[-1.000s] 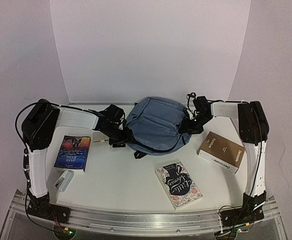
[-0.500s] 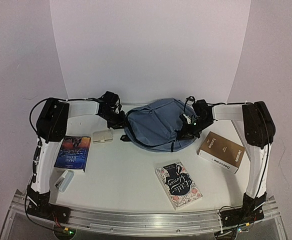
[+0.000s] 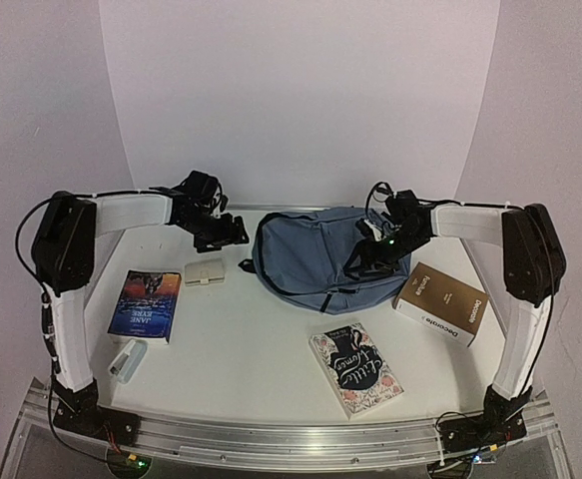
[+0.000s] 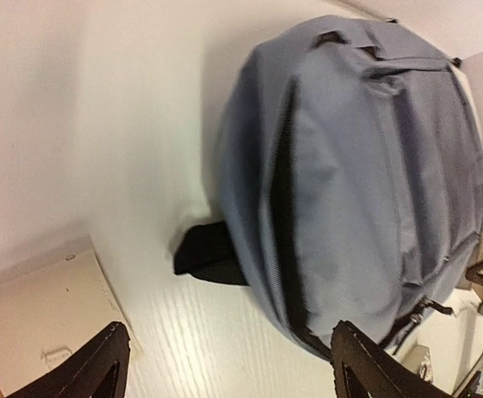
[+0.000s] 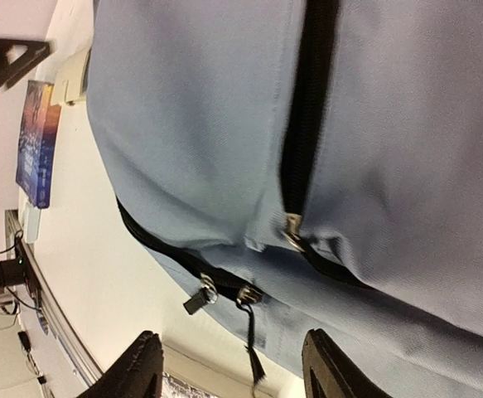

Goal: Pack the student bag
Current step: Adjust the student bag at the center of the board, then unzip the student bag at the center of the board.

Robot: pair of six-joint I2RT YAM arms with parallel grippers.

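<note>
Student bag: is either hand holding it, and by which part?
No. The left hand and right hand are both open; neither grips the student bag.

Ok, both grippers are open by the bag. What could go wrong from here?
1. The bag looks zipped and its pulls are small, so the open right gripper may pinch fabric instead.
2. The open left gripper holds nothing, so tugging a zipper could drag the soft bag into the brown book.
3. The beige case lies close to the left gripper and could get knocked.
</note>
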